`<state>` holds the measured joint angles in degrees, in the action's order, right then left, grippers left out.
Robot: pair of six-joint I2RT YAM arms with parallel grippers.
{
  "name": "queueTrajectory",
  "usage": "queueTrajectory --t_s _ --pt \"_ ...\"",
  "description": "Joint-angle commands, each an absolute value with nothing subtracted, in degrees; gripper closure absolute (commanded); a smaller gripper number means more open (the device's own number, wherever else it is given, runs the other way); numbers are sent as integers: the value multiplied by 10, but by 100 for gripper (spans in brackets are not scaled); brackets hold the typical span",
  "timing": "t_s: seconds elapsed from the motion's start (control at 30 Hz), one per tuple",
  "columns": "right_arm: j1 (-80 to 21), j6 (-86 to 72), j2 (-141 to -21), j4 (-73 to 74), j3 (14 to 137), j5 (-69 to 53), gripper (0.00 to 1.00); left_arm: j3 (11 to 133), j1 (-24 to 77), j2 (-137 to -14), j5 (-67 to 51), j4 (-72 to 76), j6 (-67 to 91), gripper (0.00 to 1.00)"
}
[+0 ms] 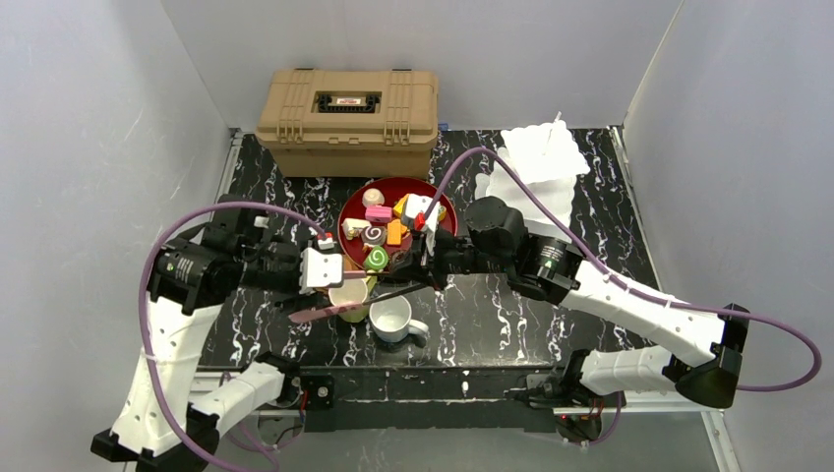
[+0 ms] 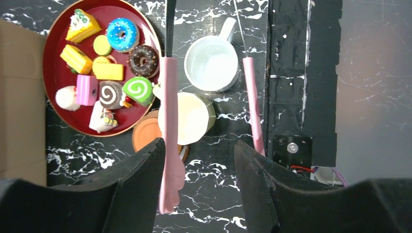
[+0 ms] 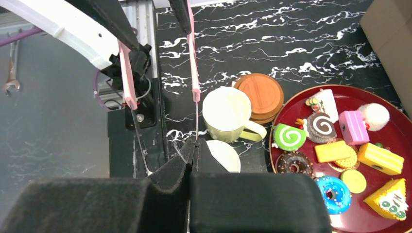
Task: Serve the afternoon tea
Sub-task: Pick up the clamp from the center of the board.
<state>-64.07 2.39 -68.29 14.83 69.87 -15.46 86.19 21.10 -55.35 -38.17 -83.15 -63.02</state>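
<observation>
Pincer on the right arm [image 3: 194, 144] is shut tight on the thin metal blade of a pair of tongs [image 2: 167, 121]. The left pincer [image 2: 199, 145] stands about half spread, with one of the tongs' two pink handles between its fingers and the other outside them, so it does not yet hold the tool. Below them on the black marbled worktop [image 1: 492, 324], a pale yellow mug [image 2: 192, 119] and a white mug [image 2: 211, 65] stand close together, both upright and empty. A short stack of brown coasters [image 3: 260, 94] touches the yellow mug; whether the mug rests partly on it cannot be told. Just beyond sits a round red tray [image 2: 52, 77] crowded with toy pastries, among them a blue donut [image 2: 121, 34], a chocolate donut [image 2: 143, 60] and a green swirl roll [image 2: 138, 90]. A tan toolbox [image 1: 346, 118] stands farther back. The pastries look small, light and stiff, probably smooth enough to squirt from a hard pinch, so a gentle hold across their flat sides would suit. The mugs look rigid and are best taken by the rim wall or handle.
</observation>
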Motion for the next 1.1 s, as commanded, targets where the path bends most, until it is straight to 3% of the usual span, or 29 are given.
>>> queueTrajectory --t_s 0.0,0.27,0.47,0.57,0.73,0.77,0.83,0.9,1.0,1.07 --pt "-639 8 -670 110 727 -204 99 851 208 -514 -393 -791 -607 48" --pt "-639 10 -671 123 738 -225 99 876 208 -534 -404 -838 -621 47" --pt "-639 -9 -667 93 740 -238 99 883 208 -564 -406 -904 -648 53" --pt "-639 -17 -669 78 736 -248 99 890 208 -565 -401 -874 -630 66" --pt "-639 -21 -669 76 728 -255 99 916 209 -577 -420 -881 -622 100" --pt "-639 -25 -667 73 724 -257 89 920 208 -582 -424 -892 -623 100" --pt "-638 -38 -666 69 719 -258 52 927 209 -590 -432 -914 -628 100" --pt "-635 -50 -666 63 715 -271 30 930 208 -596 -444 -940 -637 100" --pt "-629 -60 -678 56 727 -314 6 928 209 -605 -464 -964 -634 100" --pt "-624 -61 -693 63 751 -342 2 919 208 -608 -474 -965 -621 100"
